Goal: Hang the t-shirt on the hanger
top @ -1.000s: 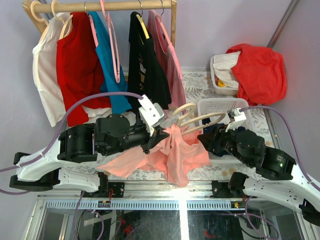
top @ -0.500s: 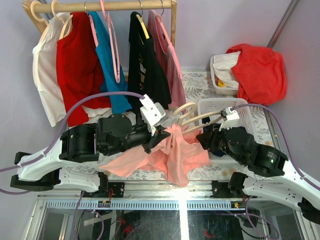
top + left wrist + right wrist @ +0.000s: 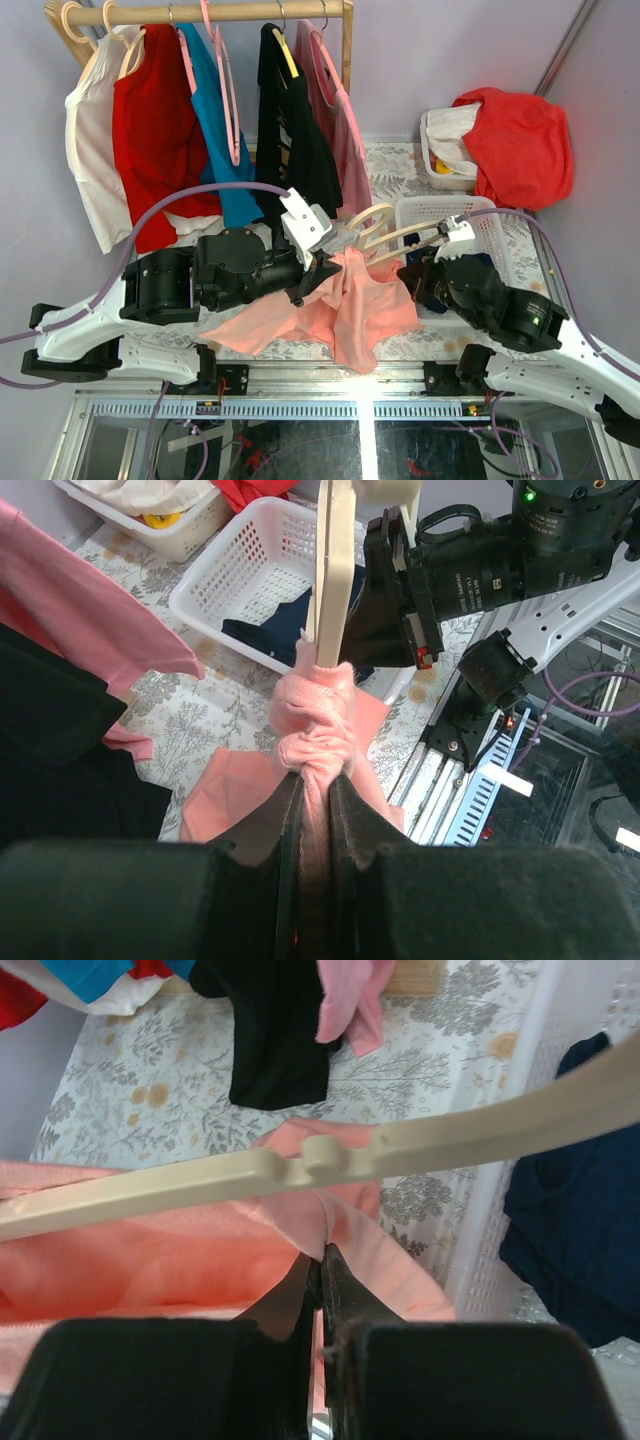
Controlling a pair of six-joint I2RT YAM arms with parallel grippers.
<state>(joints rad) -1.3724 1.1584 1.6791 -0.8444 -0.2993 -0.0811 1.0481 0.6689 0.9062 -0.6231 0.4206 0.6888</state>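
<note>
Hanger [image 3: 410, 240] lying left-right across t-shirt [image 3: 330, 310], left gripper [image 3: 315, 783] clamping cloth, right gripper [image 3: 320, 1257] closed.

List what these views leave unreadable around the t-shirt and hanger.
- Top view: how the left claw grips the t-shirt is masked by the claw's own dark body.
- Right wrist view: the right claw is shut at a fold; whether cloth is caught is unclear.
- Both wrist views: the hanger ends are cut off by frame edges.

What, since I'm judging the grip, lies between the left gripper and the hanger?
Bunched t-shirt cloth, pinched in the left gripper and reaching the hanger, shown in the left wrist view.
</note>
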